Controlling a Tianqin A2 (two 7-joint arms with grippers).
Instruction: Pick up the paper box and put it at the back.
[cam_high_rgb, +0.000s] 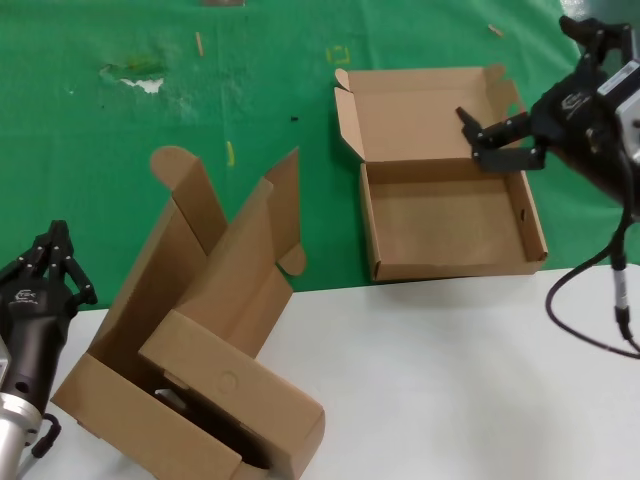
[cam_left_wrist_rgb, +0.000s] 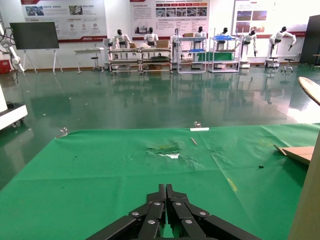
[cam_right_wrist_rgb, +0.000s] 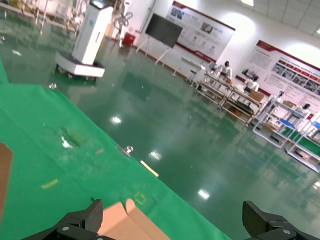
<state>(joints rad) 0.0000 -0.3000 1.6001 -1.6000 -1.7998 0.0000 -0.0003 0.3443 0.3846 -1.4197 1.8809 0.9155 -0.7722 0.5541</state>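
Observation:
The paper box (cam_high_rgb: 450, 215) lies open on the green sheet (cam_high_rgb: 120, 120), its shallow tray toward me and its lid (cam_high_rgb: 420, 110) flat behind it. My right gripper (cam_high_rgb: 478, 140) is open and empty, hovering over the right end of the hinge line between tray and lid. In the right wrist view the open fingertips (cam_right_wrist_rgb: 92, 212) flank a corner of the lid with a tab (cam_right_wrist_rgb: 125, 222). The small yellow square mark (cam_high_rgb: 340, 54) lies just behind the lid. My left gripper (cam_high_rgb: 55, 265) is shut and empty, parked at the near left.
A second brown box with a circle outline on its front wall (cam_high_rgb: 200, 390) stands on the white tabletop (cam_high_rgb: 450, 380), its tall flaps (cam_high_rgb: 230, 240) reaching over the green sheet. A pale scuff (cam_high_rgb: 135, 75) marks the sheet at back left.

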